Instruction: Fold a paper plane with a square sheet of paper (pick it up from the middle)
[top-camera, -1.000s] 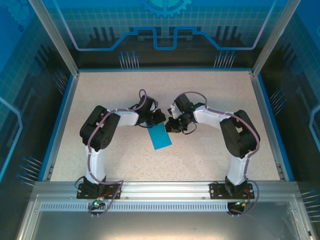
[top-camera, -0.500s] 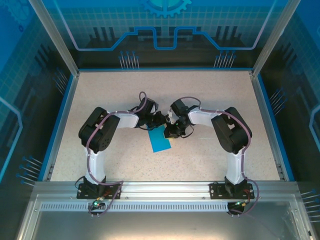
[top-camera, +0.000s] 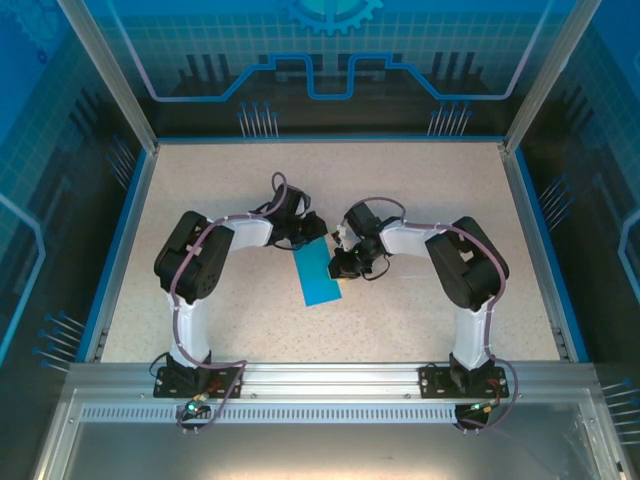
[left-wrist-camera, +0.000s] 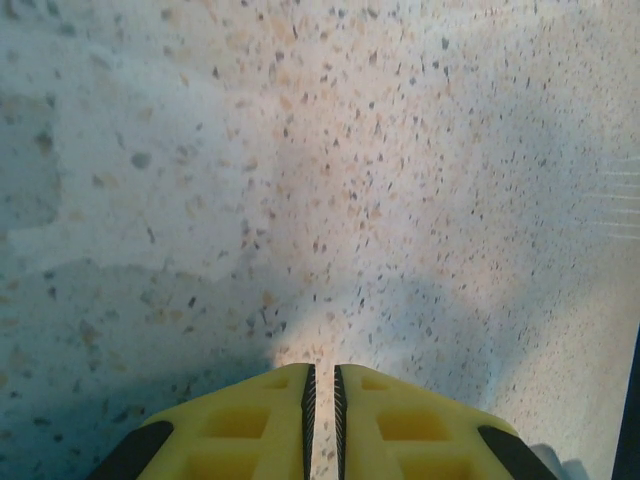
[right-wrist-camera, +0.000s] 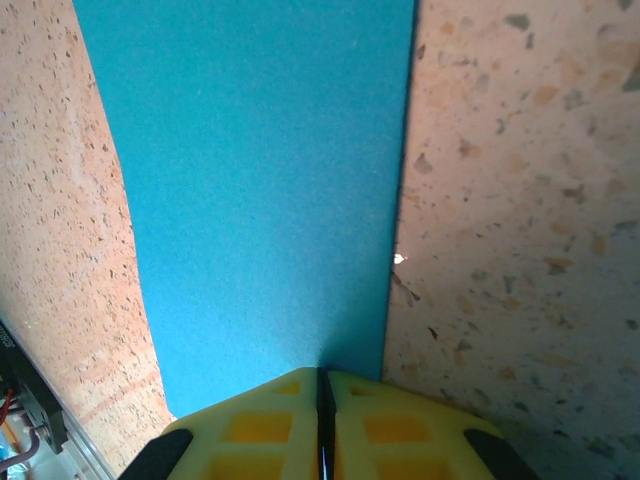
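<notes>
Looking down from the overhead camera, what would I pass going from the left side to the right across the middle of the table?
left blue table rim → left arm's black elbow → teal-blue sheet of paper → right arm's black elbow → right blue table rim

The table (top-camera: 250, 330) has a matt, stone-like top, pale beige with fine dark speckles and a slightly grainy look. The sheet of paper (top-camera: 318, 276) is thin, teal-blue, smooth, matt and unprinted. The fingers (left-wrist-camera: 260, 420) of the left gripper (left-wrist-camera: 321, 372) and the right gripper (right-wrist-camera: 322, 375) are dull moulded yellow plastic with black ribbed pads (left-wrist-camera: 309, 400) on their inner faces. The arms (top-camera: 185, 320) have smooth white and black plastic shells with a light sheen. A brushed metal rail (top-camera: 330, 378) runs along the table's near edge.
</notes>
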